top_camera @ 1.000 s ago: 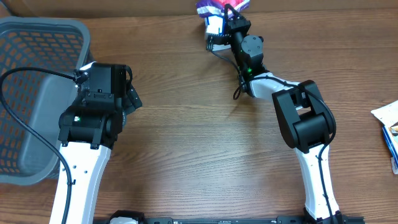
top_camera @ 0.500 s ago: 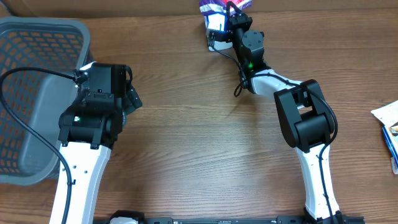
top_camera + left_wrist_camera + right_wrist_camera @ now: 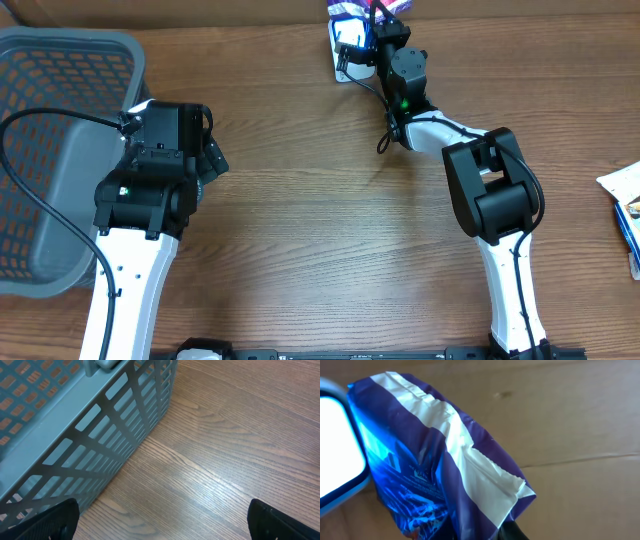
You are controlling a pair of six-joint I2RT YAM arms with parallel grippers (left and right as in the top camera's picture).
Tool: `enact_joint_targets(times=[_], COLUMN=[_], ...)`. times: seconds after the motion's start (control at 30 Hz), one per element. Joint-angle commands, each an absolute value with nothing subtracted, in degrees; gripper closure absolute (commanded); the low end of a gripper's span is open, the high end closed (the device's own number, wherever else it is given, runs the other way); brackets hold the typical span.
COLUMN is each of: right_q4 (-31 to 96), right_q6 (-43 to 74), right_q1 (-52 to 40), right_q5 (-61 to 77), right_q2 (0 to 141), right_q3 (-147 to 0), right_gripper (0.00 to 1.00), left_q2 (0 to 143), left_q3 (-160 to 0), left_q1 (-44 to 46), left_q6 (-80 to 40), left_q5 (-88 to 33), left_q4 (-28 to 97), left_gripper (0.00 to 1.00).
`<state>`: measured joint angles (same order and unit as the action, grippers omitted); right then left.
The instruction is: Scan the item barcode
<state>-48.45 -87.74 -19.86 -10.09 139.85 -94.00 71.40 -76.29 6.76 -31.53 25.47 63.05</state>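
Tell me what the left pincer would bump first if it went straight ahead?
Probably the wooden table, right beside the grey basket's wall; nothing else shows ahead of the open left pincer.

The overhead camera looks straight down from afar on the whole table (image 3: 320, 230). The left wrist camera looks down, close, past the left gripper (image 3: 165, 527) at the table and the basket (image 3: 100, 430) to its left. The right wrist camera faces the packet (image 3: 435, 470), very near; overhead shares both.

Glossy, crinkled plastic packet (image 3: 420, 460), matt grey plastic basket (image 3: 70, 38), smooth wood-grain table (image 3: 300, 220)
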Motion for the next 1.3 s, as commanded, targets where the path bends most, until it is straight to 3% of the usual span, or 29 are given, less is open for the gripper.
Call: enact_joint_targets(times=[0.0, 0.23, 0.4, 0.5, 0.63, 0.97, 1.07, 1.1, 1.17, 1.2, 1.27], right_q4=[-45.41, -44.4, -43.75, -40.1, -30.7, -20.01, -20.1, -19.99, -20.05, -20.25, -25.91], right_q6=[-87.46, -85.67, -59.24, -50.52, -50.48, -31.31, -27.42, -26.63, -25.82, -26.0, -30.13], right_q1=[-19.62, -19.73, -12.56, -5.78, 1.06, 13.98, 16.43, 17.17, 19.11, 20.03, 21.02], right_q5=[-16.99, -36.18, -75.85, -90.15, -90.15, -90.13, -90.13, -90.13, -90.13, -90.15, -90.15], right_q2=[133.32, 125.86, 121.86, 121.89, 121.89, 121.91, 121.91, 121.91, 121.89, 121.86, 120.4], right_q3=[-95.55, -95.55, -95.53, -94.15, -90.5, -74.56, -69.28, -68.2, -66.48, -66.37, -66.57], right_gripper=[0.96, 0.96, 0.96, 0.96, 0.96, 0.96, 0.67, 0.5, 0.05, 0.0, 0.0], left_q2=[71.24, 71.24, 71.24, 71.24, 71.24, 71.24, 71.24, 71.24, 71.24, 71.24, 71.24], left_q3=[-76.42, -76.42, -76.44, -76.44, -76.42, -76.42, -76.44, -76.44, -76.42, -76.44, -76.44], left_q1=[7.16, 7.16, 7.16, 7.16, 7.16, 7.16, 7.16, 7.16, 7.16, 7.16, 7.16], left_q6=[-32.34, -32.34, -32.34, -32.34, -32.34, -32.34, -32.34, -32.34, -32.34, -32.34, -32.34], left_q5=[25.41, 25.41, 25.41, 25.41, 25.41, 25.41, 25.41, 25.41, 25.41, 25.41, 25.41], left_q4=[63.0, 63.0, 63.0, 63.0, 63.0, 63.0, 63.0, 63.0, 63.02, 63.0, 63.0], left_gripper=[0.0, 0.01, 0.0, 0.01, 0.0, 0.0, 0.0, 0.0, 0.0, 0.01, 0.0])
